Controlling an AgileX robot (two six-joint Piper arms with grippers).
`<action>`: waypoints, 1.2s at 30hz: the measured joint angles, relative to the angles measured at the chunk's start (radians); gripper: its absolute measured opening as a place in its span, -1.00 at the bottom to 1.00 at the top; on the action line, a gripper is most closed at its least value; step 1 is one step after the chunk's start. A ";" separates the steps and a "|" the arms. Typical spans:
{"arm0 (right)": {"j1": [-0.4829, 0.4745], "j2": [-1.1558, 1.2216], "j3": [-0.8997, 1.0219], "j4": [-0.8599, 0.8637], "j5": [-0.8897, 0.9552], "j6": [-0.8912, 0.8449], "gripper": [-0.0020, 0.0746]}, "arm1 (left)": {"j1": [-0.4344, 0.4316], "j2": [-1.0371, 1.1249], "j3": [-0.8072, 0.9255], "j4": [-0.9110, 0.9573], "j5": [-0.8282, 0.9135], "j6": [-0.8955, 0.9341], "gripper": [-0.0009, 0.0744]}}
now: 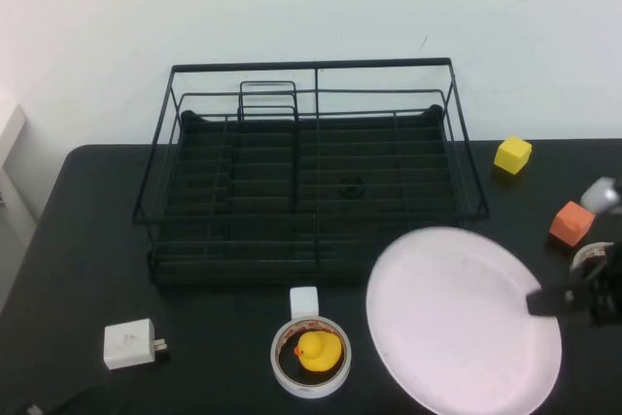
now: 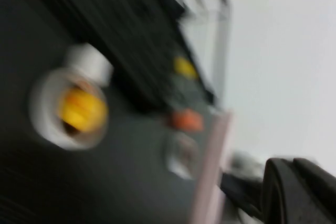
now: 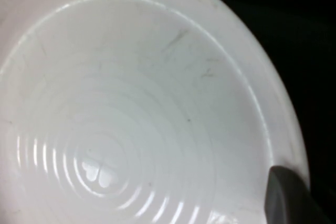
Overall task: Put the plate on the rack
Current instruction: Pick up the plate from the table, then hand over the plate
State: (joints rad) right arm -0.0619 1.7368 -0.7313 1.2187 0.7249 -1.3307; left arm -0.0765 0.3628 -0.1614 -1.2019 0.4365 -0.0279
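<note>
The plate (image 1: 457, 323) lies near the counter's (image 1: 78, 259) front right corner, its right rim at the right gripper (image 1: 546, 300); its jaws are shut. The rack (image 1: 311, 177) stands at the back edge. The left gripper is shut.

No legible txt, labels or nos. anywhere.

A yellow duck (image 2: 82, 109) sits inside a tape ring (image 2: 65, 107); the plate's (image 2: 209, 174) edge, blurred, apparently lies beyond the ring.
</note>
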 joint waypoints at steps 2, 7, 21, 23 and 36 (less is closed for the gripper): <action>0.000 -0.076 0.000 0.000 0.066 -0.006 -0.92 | 0.000 0.000 0.000 -0.186 0.069 0.106 -0.98; 0.000 -0.268 0.000 0.009 0.179 -0.015 -0.92 | 0.000 0.000 -0.011 -0.447 0.179 0.295 -0.97; 0.244 -0.593 0.003 0.007 0.155 0.008 -0.92 | 0.000 0.015 -0.121 -0.484 0.289 0.486 0.65; 0.292 -0.593 -0.014 0.007 0.112 0.010 -0.92 | 0.000 0.033 -0.121 -0.484 0.308 0.504 0.68; 0.446 -0.368 -0.196 0.014 0.034 0.053 -0.92 | 0.000 0.079 -0.121 -0.484 0.349 0.747 0.70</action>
State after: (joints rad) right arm 0.3838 1.3687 -0.9271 1.2330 0.7586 -1.2781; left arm -0.0765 0.4421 -0.2826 -1.6857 0.7859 0.7193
